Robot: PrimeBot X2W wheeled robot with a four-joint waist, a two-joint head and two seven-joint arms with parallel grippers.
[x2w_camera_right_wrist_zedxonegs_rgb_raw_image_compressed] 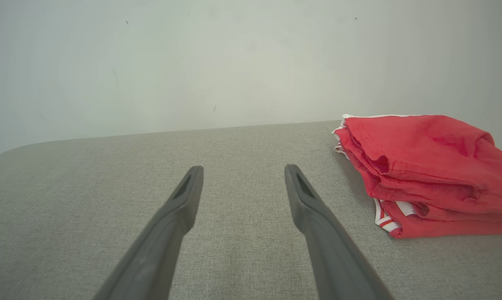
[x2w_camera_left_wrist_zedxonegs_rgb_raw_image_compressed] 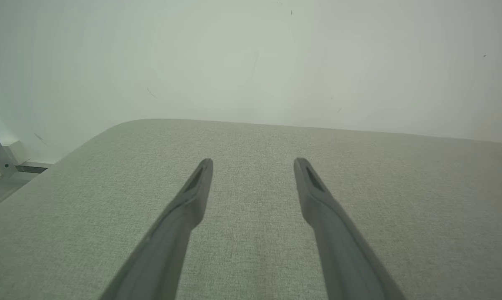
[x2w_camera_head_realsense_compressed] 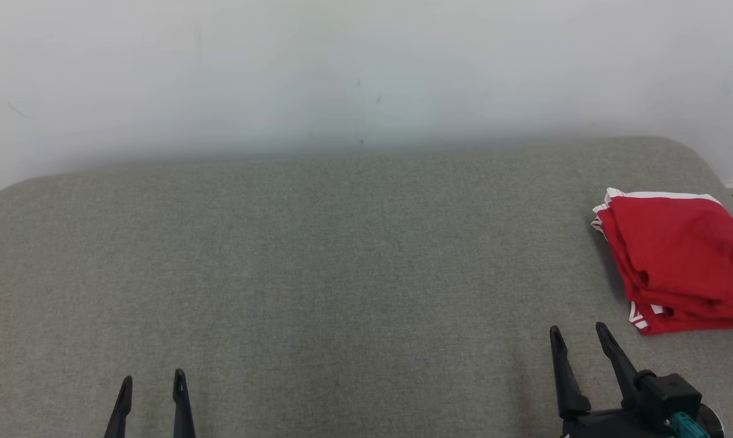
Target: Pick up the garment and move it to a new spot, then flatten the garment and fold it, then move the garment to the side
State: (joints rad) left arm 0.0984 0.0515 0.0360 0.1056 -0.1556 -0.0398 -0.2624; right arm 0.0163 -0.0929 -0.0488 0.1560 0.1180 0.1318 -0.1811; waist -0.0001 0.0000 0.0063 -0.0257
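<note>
while left end effector (x2w_camera_head_realsense_compressed: 153, 376) gapes empty, right end effector (x2w_camera_head_realsense_compressed: 578, 327) does likewise.

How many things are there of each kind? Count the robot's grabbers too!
Red garment: 1
Grippers: 2, the left gripper and the right gripper, both open
Grey padded table: 1
Total: 4

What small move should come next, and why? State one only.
Probably close both claws where they are. Both stand open and empty; the garment lies in loose folds at the right end of the grey table, untouched, while the left claw sits open far to the left.
</note>
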